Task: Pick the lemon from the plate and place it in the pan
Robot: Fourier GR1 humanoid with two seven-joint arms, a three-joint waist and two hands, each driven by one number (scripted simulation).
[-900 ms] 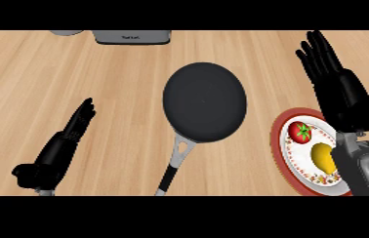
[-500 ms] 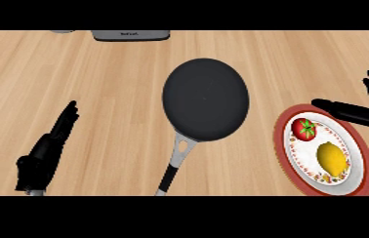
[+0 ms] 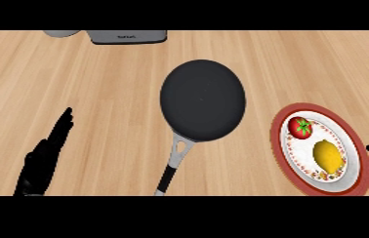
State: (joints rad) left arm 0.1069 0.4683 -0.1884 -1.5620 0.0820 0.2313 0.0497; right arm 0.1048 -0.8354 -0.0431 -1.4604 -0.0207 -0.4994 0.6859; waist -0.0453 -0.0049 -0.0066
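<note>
Head view: the wooden desk (image 3: 101, 86) fills the frame. The pan (image 3: 202, 99), dark and round, sits near the middle, its grey and black handle (image 3: 173, 166) running down toward the lower edge. Bare wood lies all around the pan's bowl, with a wide stretch to its left and a narrower strip between it and the plate (image 3: 288, 156).

The plate, red-rimmed with a patterned white centre, lies at the right, close to the lower right corner, its far side nearly at the view's right edge. On it the lemon (image 3: 328, 155) rests toward the lower part, and a tomato (image 3: 301, 128) sits just above it, the two near each other but apart.

The left hand (image 3: 45, 159) shows at the lower left, fingers straight and together, pointing up the desk, holding nothing and well apart from the pan. The right hand cannot be made out.

At the top edge a grey appliance (image 3: 128, 36) and a pale rounded object (image 3: 62, 33) are cut off by the frame.
</note>
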